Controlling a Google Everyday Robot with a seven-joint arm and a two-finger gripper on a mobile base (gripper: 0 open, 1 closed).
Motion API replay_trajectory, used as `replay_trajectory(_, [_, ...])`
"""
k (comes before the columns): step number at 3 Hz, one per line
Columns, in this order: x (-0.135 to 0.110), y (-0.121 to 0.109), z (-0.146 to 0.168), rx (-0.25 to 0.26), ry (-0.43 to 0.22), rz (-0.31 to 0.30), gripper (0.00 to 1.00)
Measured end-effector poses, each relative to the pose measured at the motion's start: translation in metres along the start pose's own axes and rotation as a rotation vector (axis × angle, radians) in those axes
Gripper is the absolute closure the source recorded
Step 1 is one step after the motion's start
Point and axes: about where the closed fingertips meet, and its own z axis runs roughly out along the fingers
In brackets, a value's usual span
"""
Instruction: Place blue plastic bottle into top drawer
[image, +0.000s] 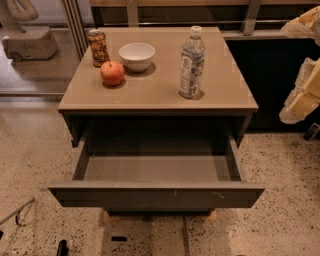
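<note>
The blue plastic bottle (191, 62) stands upright on the right half of the tan cabinet top (155, 92); it is clear, with a white cap and a pale label. The top drawer (156, 195) is pulled out toward me, its grey inside bare. My gripper (302, 92) shows as a white and pale yellow shape at the right edge of the view, to the right of the cabinet, well apart from the bottle and holding nothing that I can see.
A patterned brown can (98, 47), a red apple (112, 73) and a white bowl (137, 56) sit on the left half of the cabinet top. Speckled floor surrounds the cabinet. A white machine base (30, 42) stands at the back left.
</note>
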Motion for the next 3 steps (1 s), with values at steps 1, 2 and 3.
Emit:
replay_trajectory(1, [-0.002, -0.004, 0.004, 0.005, -0.006, -0.004, 0.00])
replay_trajectory(2, [-0.015, -0.027, 0.024, 0.031, -0.038, -0.023, 0.00])
replay_trajectory(3, [-0.029, -0.068, 0.054, 0.073, -0.083, -0.020, 0.00])
